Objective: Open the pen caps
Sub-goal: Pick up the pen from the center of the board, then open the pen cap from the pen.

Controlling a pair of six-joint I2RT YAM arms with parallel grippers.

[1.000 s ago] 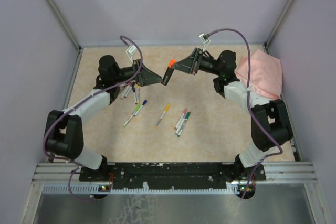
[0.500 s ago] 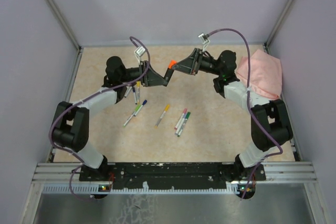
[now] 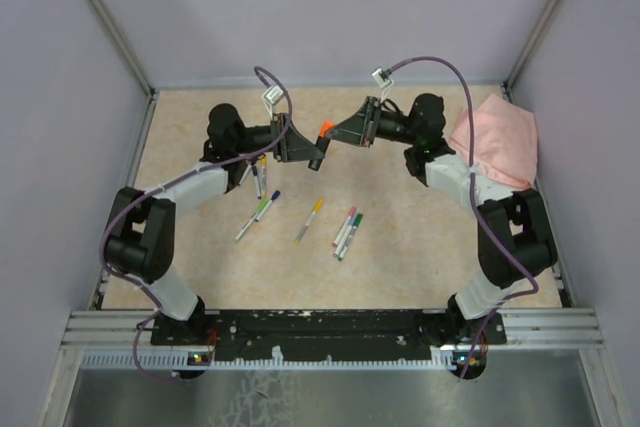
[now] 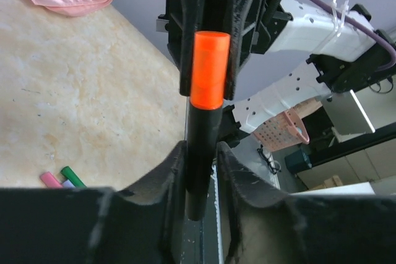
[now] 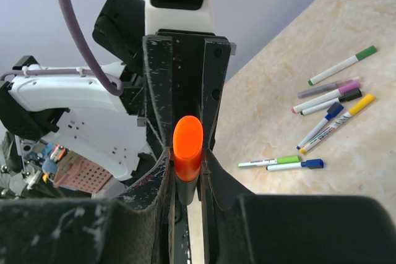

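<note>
While you hold pen in air above far-centre bench (image 3: pixel 400 277): right end effector (image 5: pixel 187 153) clamped on orange cap (image 4: pixel 210 69). Left end effector (image 3: pixel 316 155) still closing around black barrel (image 4: pixel 202 128), just below cap. Cap sits on barrel. Other capped pens (image 3: pixel 310 217) lie loose on bench, nearer than both end effectors, few beside left arm. Pink cloth (image 3: pixel 495 142) far right.

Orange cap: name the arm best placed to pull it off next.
Right. The right tool is shut on the orange cap, so it can probably pull it off. The left tool flanks the black barrel and is better placed to brace it.
</note>
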